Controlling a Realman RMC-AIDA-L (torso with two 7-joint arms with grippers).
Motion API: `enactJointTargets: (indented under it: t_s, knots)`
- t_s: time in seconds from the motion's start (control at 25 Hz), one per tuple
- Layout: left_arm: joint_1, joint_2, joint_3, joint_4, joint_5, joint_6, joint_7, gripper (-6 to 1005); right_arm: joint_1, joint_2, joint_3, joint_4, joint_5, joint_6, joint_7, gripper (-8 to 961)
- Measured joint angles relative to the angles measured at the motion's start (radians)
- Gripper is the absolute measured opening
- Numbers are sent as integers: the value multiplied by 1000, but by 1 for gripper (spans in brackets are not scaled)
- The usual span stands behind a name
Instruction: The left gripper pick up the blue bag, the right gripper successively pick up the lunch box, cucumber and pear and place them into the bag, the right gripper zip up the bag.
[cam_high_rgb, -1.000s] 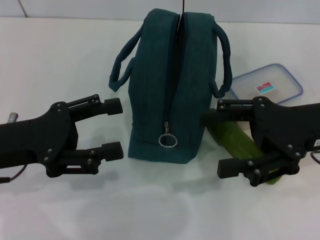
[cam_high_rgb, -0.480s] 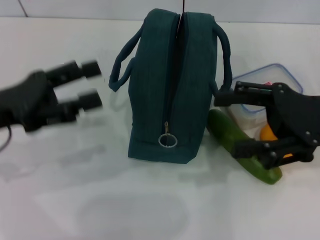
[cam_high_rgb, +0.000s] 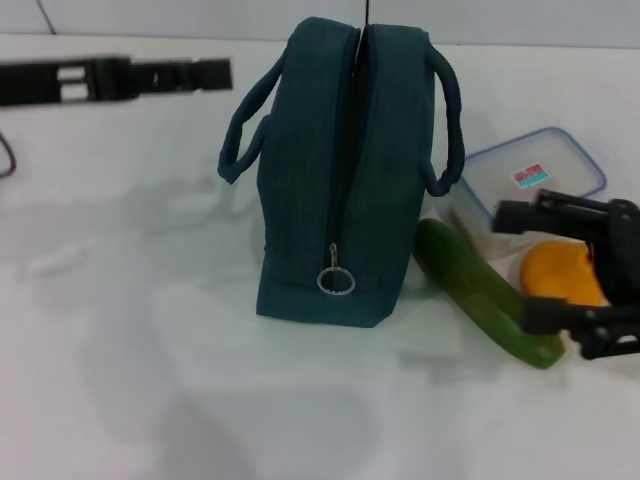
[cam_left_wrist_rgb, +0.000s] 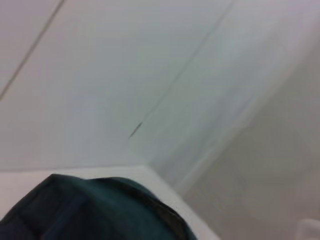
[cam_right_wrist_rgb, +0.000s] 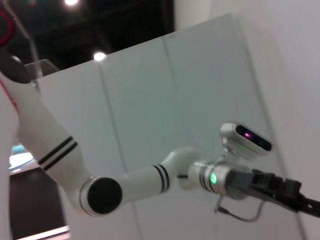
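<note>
The blue bag (cam_high_rgb: 335, 170) stands upright mid-table, its zip run open down to a ring pull (cam_high_rgb: 335, 281). Its top edge (cam_left_wrist_rgb: 100, 210) also fills the low part of the left wrist view. My left gripper (cam_high_rgb: 215, 72) hovers at the far left, level with the bag's left handle (cam_high_rgb: 240, 125) and a little short of it. It is turned edge-on and is open. Right of the bag lie the cucumber (cam_high_rgb: 485, 295), an orange-yellow pear (cam_high_rgb: 565, 273) and the clear lunch box (cam_high_rgb: 535, 170) with a blue rim. My right gripper (cam_high_rgb: 513, 265) is open beside the pear, holding nothing.
The white table (cam_high_rgb: 150, 350) stretches in front of and left of the bag. The right wrist view looks away from the table at a white arm (cam_right_wrist_rgb: 125, 182) with a black gripper before a grey wall.
My left gripper swung from the near left to the far left of the bag and turned edge-on. My right gripper drew back to the right, uncovering the cucumber and the pear.
</note>
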Motion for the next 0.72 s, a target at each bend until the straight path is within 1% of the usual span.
enactJointTargets:
  t_s: [0.16,0.28,0.48,0.6,0.72]
  knots:
    - [-80,15,0,79,127,-4,-168,889,-50,-8,55,6,-5,-20,-24,874]
    - [-133,17,5,110,227,-5,-240,889,-77,-13,67,11,-6,-27,-42,874]
    - [-205,17,6,90,333,-6,-297,889,-111,-16,71,26,-7,-25,-72,874]
    - [-261,16,7,52,376,-8,-321,888,-136,-24,80,39,-7,-27,-83,874]
    - [-302,18,13,16,400,-21,-340,888,-151,-32,86,65,-7,-29,-104,874]
